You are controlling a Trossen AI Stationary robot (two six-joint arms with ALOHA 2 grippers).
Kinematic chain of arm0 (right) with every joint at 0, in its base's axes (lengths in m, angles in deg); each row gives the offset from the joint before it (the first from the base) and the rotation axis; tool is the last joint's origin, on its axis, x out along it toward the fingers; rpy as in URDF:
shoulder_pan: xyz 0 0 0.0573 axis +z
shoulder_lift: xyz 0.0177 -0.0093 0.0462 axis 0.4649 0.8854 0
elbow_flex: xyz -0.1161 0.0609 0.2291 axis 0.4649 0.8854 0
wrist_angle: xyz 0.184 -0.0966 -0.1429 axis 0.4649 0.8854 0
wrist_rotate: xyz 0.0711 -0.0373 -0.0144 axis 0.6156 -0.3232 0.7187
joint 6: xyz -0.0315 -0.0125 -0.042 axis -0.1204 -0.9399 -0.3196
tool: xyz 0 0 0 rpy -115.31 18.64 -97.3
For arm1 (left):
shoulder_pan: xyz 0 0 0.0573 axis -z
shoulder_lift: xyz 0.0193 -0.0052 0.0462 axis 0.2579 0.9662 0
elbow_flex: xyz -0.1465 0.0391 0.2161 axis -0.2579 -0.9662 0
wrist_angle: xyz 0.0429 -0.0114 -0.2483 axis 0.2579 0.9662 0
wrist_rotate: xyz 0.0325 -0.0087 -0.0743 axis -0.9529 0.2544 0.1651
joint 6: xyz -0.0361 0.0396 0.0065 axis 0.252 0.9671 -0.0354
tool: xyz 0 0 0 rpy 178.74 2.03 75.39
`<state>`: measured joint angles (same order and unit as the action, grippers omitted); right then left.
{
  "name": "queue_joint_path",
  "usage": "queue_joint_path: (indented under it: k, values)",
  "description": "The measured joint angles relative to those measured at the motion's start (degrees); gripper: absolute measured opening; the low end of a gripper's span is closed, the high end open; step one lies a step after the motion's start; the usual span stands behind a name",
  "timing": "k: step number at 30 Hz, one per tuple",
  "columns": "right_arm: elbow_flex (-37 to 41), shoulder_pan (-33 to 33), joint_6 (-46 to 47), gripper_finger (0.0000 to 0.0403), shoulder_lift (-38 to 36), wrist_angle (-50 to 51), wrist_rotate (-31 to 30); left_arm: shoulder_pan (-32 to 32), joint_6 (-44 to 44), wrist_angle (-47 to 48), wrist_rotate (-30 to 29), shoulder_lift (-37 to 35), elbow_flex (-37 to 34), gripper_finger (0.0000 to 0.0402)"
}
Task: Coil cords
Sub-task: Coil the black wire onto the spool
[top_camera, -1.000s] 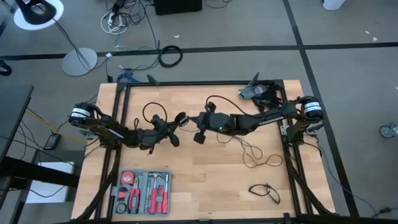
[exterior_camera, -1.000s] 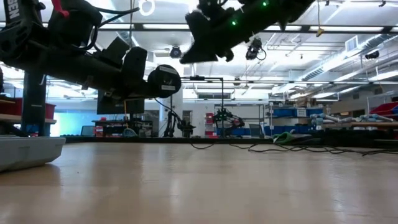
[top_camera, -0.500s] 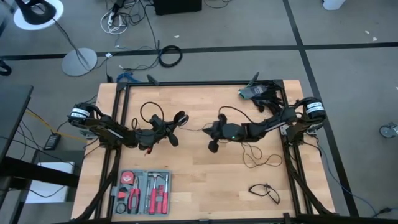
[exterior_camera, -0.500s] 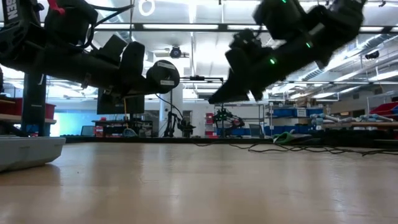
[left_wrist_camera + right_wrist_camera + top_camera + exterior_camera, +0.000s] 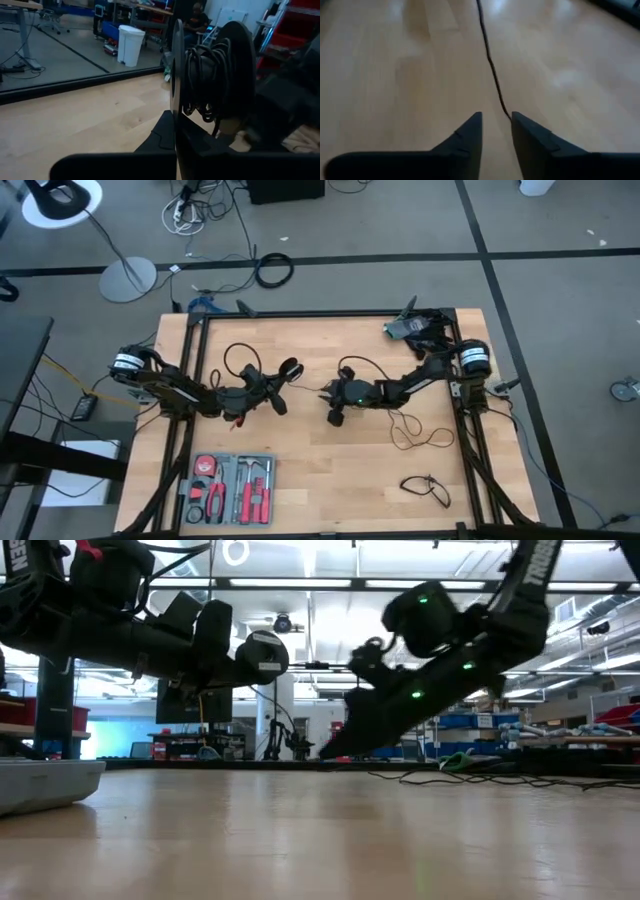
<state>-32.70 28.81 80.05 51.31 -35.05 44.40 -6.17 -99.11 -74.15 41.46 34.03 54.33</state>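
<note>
right claw slightly parted, thin black cord running into its gap over pale wood desk. left claw grips a round disc wound with cord.

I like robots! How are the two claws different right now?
The left gripper is raised, shut on a disc wound with cord; the right gripper dips close to the table. The right gripper's fingers stand slightly apart, straddling a loose cord on the wood. Both are dark and two-fingered.
</note>
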Motion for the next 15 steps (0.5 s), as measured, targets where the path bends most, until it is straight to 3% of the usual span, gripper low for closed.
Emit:
queue_joint_path:
  k: [8,11,15]
  values:
    - [-6.18,-0.77,-5.6,0.0151,3.43,0.87,-0.04,0.0,0.06,0.06,-0.13,0.0,-0.19,0.0]
    - [-7.59,-0.9,-5.43,0.0142,4.38,3.23,-0.13,0.0,0.11,-0.56,-0.21,-0.02,-0.23,0.0]
    - [-8.34,-0.9,-4.73,0.0096,4.65,5.84,-0.2,-0.02,0.26,-0.78,0.05,-0.02,-0.05,0.0]
